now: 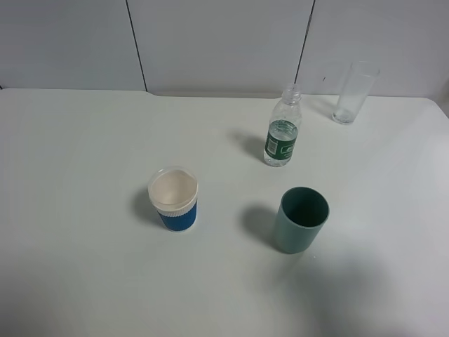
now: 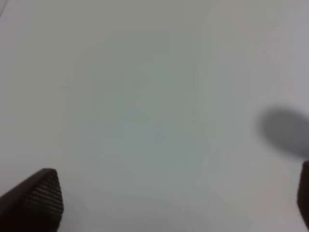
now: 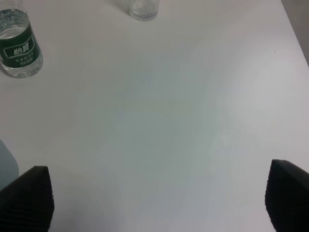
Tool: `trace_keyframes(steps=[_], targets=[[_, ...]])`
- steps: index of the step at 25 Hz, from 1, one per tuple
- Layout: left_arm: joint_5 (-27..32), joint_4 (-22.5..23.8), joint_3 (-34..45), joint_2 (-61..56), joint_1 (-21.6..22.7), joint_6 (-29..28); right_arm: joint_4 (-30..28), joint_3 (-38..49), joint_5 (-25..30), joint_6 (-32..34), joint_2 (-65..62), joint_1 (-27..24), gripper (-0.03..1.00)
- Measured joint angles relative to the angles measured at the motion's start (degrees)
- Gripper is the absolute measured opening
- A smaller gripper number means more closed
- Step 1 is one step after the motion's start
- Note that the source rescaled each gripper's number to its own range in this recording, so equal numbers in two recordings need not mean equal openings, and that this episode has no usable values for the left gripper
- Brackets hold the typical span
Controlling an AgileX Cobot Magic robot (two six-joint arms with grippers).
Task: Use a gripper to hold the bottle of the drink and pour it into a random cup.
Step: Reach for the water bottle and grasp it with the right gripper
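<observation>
Right pincer (image 3: 159, 193) stands wide open, empty. Well ahead of it, off to its left, a plastic drink bottle (image 3: 23, 65) stands upright: likely light, thin-walled, slippery, easily squashed; best gripped gently across its green label (image 3: 18, 47).

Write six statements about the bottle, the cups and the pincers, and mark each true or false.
1. The bottle stands upright on the table. True.
2. The blue-sleeved cup lies on its side. False: it stands upright, mouth up.
3. The right pincer is open and holds nothing. True.
4. The teal cup touches the bottle. False: they stand apart.
5. The left pincer grips the bottle. False: it is open, holding nothing.
6. The tall glass stands farther back than the bottle. True.
</observation>
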Motion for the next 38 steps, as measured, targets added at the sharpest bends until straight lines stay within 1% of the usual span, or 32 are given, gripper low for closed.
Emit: trace_keyframes(steps=[38], targets=[[0.0,0.0,0.0,0.0,0.0,0.0,0.0,0.0,0.0,0.0,0.0,0.0,1.0]])
